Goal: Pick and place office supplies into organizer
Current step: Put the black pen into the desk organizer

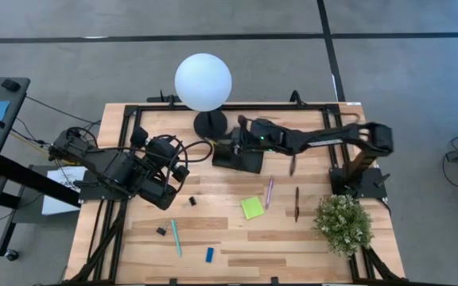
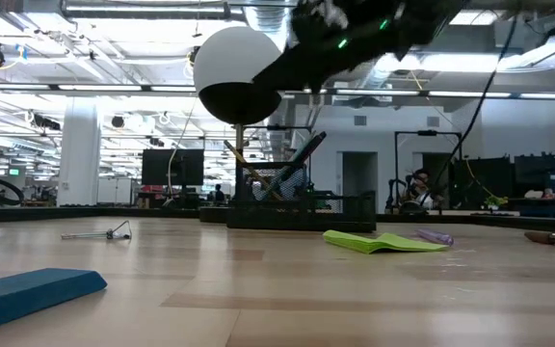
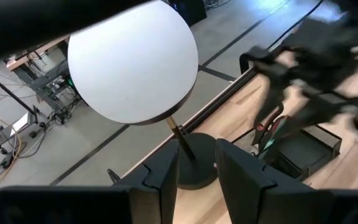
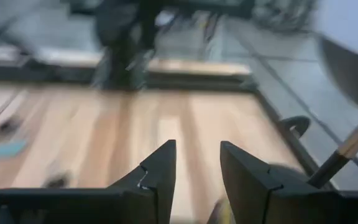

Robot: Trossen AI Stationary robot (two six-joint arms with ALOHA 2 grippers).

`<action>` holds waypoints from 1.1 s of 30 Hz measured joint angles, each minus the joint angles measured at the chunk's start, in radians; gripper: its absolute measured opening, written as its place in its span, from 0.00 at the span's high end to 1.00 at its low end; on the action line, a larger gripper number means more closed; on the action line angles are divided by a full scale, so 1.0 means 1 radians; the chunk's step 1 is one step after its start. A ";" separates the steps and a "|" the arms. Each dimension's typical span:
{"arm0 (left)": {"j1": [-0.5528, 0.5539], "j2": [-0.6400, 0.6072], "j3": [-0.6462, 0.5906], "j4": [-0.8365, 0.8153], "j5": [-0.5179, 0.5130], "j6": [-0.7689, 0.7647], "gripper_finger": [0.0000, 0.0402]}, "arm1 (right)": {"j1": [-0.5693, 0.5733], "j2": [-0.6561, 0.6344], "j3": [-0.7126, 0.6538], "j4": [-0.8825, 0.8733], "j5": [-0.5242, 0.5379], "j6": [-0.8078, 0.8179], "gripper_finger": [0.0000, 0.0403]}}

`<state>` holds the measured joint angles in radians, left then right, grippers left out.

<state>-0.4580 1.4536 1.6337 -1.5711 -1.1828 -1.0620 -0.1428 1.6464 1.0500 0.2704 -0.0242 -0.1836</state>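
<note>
We see the black organizer (image 1: 241,158) near the table's far edge, a red-handled pair of scissors (image 3: 267,129) standing in it, tilted. The rest lie loose on the wood — a lime-green sticky pad (image 1: 252,208), a light purple pen (image 1: 269,192) just beside it, a dark brown pencil (image 1: 296,203), a teal pen (image 1: 176,237), a blue eraser (image 1: 210,254) and two small black clips (image 1: 192,201), well apart.

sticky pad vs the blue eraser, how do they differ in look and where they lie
The sticky pad is lime green, flat and squarish; the blue eraser is a much smaller, narrow block. The sticky pad lies mid-table beside a pale purple pen; the blue eraser lies alone near the table's front edge, farther from the organizer. Both rest on bare wood, outside the organizer.
</note>
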 joint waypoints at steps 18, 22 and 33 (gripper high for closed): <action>-0.103 -0.001 -0.150 0.001 0.073 -0.244 0.75 | 0.163 -0.463 -0.062 -0.667 -0.001 0.118 0.73; -0.134 -0.001 -0.282 0.000 0.155 -0.483 0.75 | 0.162 -0.586 -0.191 -0.644 0.000 0.180 0.73; -0.157 0.001 -0.452 0.208 0.228 -0.633 0.75 | 0.160 -0.791 -0.593 -0.452 0.044 0.411 0.73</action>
<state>-0.6152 1.4545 1.1817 -1.3628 -0.9550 -1.6950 0.0176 0.8555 0.4567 -0.1816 0.0202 0.2275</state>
